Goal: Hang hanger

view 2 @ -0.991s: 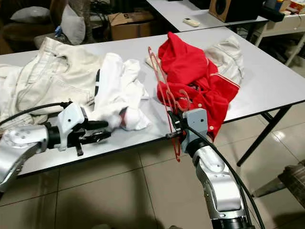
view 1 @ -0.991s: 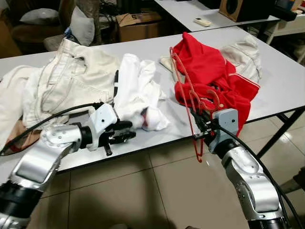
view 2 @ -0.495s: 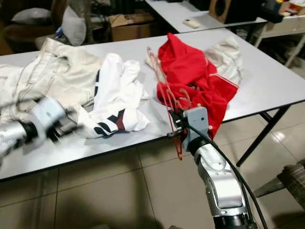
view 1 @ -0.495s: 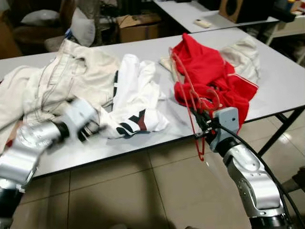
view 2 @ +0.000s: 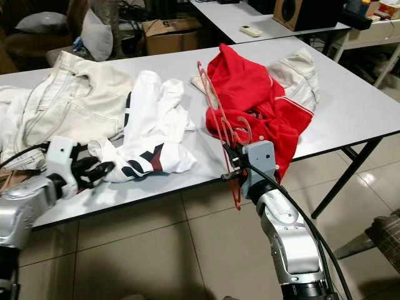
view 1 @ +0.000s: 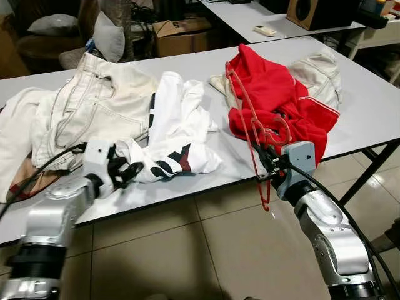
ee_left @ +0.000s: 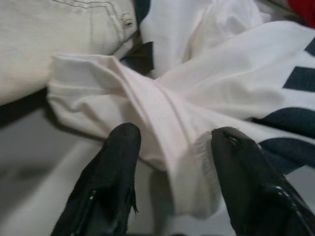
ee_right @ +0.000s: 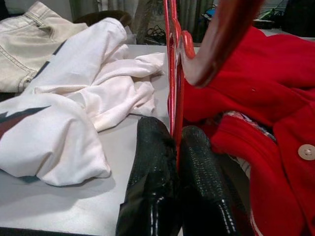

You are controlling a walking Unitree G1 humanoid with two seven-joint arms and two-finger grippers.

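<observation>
A red wire hanger point(view 1: 249, 122) stands upright at the table's front edge, its lower part in my right gripper point(view 1: 266, 169). The right wrist view shows the black fingers point(ee_right: 152, 162) shut on the hanger point(ee_right: 173, 69). Just behind it lies a red garment point(view 1: 275, 94). My left gripper point(view 1: 128, 170) is open at the left end of a white T-shirt point(view 1: 178, 119) with a dark and red print. In the left wrist view a fold of the T-shirt point(ee_left: 172, 123) lies between the spread fingertips point(ee_left: 120, 147).
Cream jeans point(view 1: 94, 106) cover the left of the grey table point(view 1: 369, 106); a cream garment point(view 1: 322, 69) lies behind the red one. A cardboard box point(view 1: 181, 31), a cushion and a second table with a remote point(view 1: 265, 29) stand behind. Tiled floor lies below.
My left arm swung to the left, dragging the white T-shirt's front part over so that its print shows; its gripper is now open at the shirt's left end. The right arm barely moved.
</observation>
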